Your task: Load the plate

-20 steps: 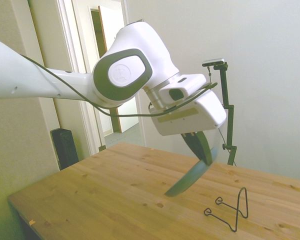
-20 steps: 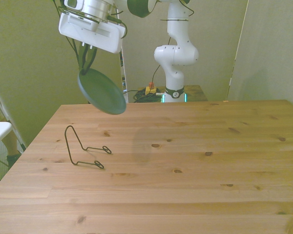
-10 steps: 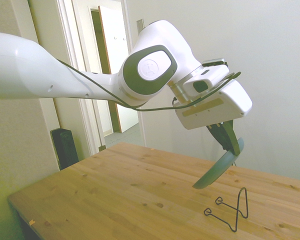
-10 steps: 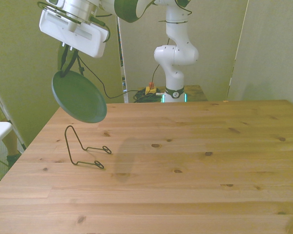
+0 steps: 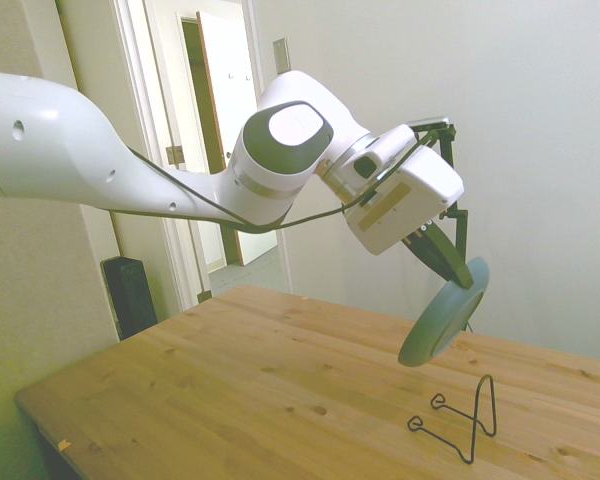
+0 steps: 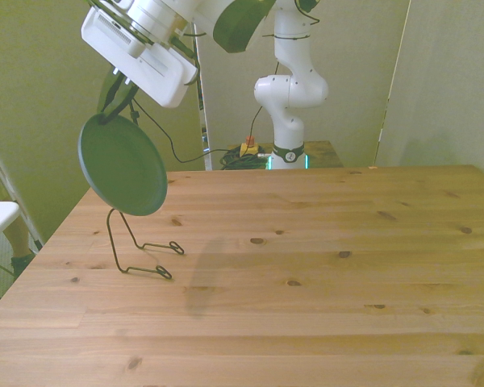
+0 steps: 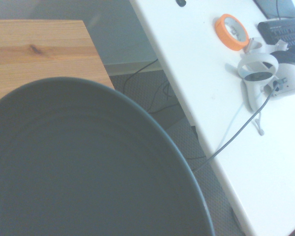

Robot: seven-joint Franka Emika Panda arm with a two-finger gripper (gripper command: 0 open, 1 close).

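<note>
You've got one wooden desk (image 6: pixel 323 266) here. Your gripper (image 6: pixel 113 109) is clamped on the rim of the one plate (image 6: pixel 121 165), hanging tilted below it, above one wire stand (image 6: pixel 137 246).

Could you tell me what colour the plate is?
Plain dull grey-green plate, clearest in the front view.

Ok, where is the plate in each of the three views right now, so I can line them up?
Side view: the plate hangs tilted in the air at right of centre, gripped at its upper rim, above the wire stand.
Front view: the plate is at the front view's left, steeply tilted, its lower edge just over the stand's top.
Wrist view: the plate fills most of the picture, close up.
Shared landmark: the wooden table.
</note>
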